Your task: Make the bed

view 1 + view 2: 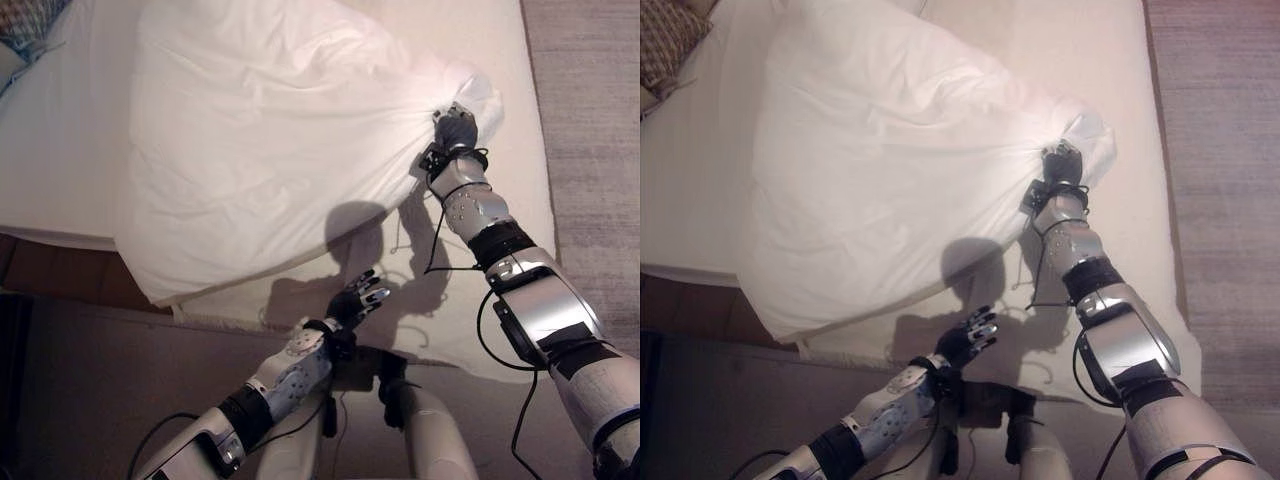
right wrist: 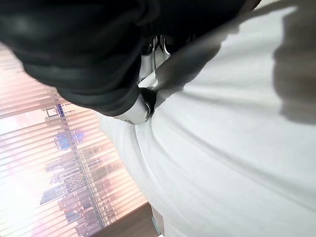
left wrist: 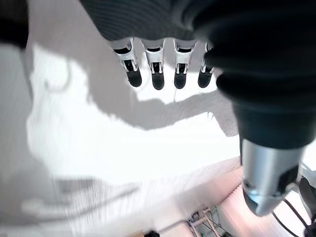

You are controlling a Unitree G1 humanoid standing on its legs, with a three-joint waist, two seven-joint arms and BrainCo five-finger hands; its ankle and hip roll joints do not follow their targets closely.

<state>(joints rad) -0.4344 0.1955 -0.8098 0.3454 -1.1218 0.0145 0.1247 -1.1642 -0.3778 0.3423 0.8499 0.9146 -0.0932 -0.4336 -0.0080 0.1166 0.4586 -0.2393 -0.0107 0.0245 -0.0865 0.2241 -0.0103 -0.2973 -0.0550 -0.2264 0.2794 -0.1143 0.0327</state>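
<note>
Bed (image 1: 60, 150) is maybe half made: the white duvet (image 1: 260, 150) lies bunched diagonally across the middle of the frame, mattress bare lower right. My right hand (image 1: 457, 128) has its fingers clenched on the duvet's corner, right of center. Left hand (image 1: 358, 296) hangs bottom center, fingers relaxed, holding nothing. Patterned pillow (image 1: 30, 20) sits upper left.

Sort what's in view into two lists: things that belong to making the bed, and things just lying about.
Job: white duvet, bunched in the right hand; mattress; left hand, open and holding nothing.
Lying about: patterned cushion at the bed's far left corner; grey rug.
</note>
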